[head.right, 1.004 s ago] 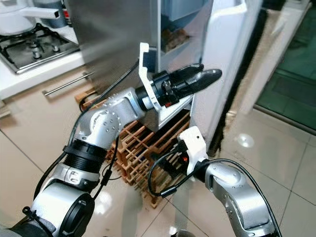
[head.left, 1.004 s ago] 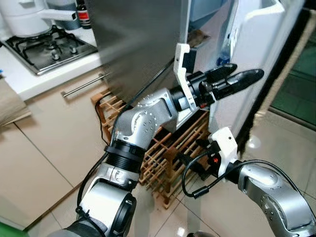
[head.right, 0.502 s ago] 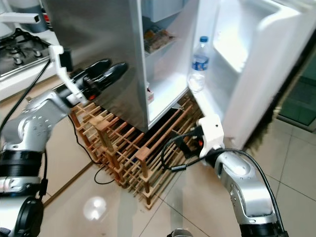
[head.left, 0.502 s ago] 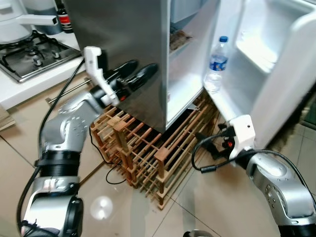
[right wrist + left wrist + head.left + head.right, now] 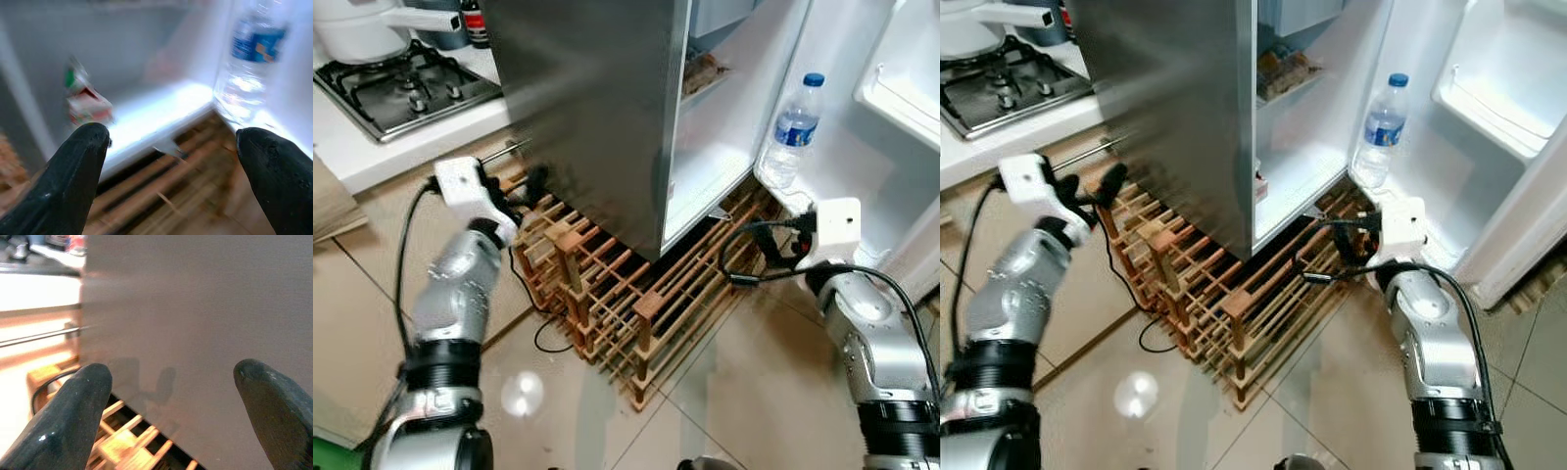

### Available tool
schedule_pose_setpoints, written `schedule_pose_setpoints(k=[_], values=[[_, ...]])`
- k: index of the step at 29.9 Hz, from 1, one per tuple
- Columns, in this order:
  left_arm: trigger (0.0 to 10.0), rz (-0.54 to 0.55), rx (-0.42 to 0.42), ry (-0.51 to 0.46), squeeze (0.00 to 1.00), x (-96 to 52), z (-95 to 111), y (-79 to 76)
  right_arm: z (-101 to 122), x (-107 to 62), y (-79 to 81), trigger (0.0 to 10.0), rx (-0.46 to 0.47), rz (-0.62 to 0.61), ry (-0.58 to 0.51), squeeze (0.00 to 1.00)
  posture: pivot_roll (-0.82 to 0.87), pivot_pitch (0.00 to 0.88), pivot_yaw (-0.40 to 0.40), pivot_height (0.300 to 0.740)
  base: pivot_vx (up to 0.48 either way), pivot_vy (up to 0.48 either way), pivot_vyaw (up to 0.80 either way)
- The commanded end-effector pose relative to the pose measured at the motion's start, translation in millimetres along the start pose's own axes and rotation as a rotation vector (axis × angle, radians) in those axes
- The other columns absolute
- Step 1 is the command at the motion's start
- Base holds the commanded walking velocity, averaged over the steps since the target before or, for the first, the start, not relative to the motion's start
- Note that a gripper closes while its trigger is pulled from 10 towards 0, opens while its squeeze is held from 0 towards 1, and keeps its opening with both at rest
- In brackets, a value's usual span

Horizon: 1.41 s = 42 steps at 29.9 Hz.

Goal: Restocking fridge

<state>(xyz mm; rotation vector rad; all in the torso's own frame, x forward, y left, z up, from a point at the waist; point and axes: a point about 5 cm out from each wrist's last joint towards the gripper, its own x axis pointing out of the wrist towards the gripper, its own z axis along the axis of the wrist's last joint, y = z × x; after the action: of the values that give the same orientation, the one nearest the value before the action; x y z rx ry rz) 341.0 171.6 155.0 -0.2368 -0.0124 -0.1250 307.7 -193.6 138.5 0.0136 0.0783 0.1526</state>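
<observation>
My left gripper (image 5: 171, 416) sits low by the steel side of the fridge (image 5: 597, 108), fingers (image 5: 73, 416) spread wide, holding nothing. Just under it is the wooden wine rack (image 5: 607, 294) on the tiled floor, w/ a black cable (image 5: 543, 338) trailing beside it. My right gripper (image 5: 171, 181) is also spread open & empty, low in front of the open fridge, aimed at the bottom of the compartment. The fridge door (image 5: 1518, 147) is swung wide open. A water bottle (image 5: 791, 127) w/ blue cap & blue label stands upright on the door's lowest shelf, near my right wrist but not touching. A red-and-green carton (image 5: 85, 100), blurred, rests at the inner floor's front edge. Packaged food (image 5: 1283, 69) lies on a shelf higher up. Gas hob (image 5: 406, 88) & white pot (image 5: 367, 29) on the counter to my left.
</observation>
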Motion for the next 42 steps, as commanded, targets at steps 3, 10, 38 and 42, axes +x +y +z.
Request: schedule_pose_setpoints(k=[3, 10, 38, 42], values=[[10.0, 0.007, 0.065, -0.008, 0.0, -4.5, -3.3, -11.6, 0.0, 5.1, 35.2, 10.0, 0.071, 0.133, -0.014, 0.03, -0.12, 0.0, 0.008, 0.74, 0.0, 0.0, 0.75], [10.0, -0.059, 0.174, -0.057, 0.0, -20.7, -5.8, -30.8, -8.1, 2.5, 77.0, 10.0, 0.109, 0.334, 0.006, 0.04, -0.11, 0.006, 0.004, 0.74, 0.0, 0.0, 0.73], [10.0, 0.35, 0.322, -0.057, 0.0, -13.8, 3.3, 1.3, 7.1, 21.8, 78.5, 10.0, 0.058, 0.32, -0.064, 0.05, -0.12, 0.0, -0.006, 0.74, 0.103, -0.199, 0.55], [10.0, 0.324, 0.332, -0.085, 0.0, -12.4, 7.8, -1.8, 8.2, 22.3, 81.8, 10.0, 0.06, 0.331, -0.074, 0.08, -0.11, 0.0, -0.003, 0.74, 0.0, 0.0, 0.6]])
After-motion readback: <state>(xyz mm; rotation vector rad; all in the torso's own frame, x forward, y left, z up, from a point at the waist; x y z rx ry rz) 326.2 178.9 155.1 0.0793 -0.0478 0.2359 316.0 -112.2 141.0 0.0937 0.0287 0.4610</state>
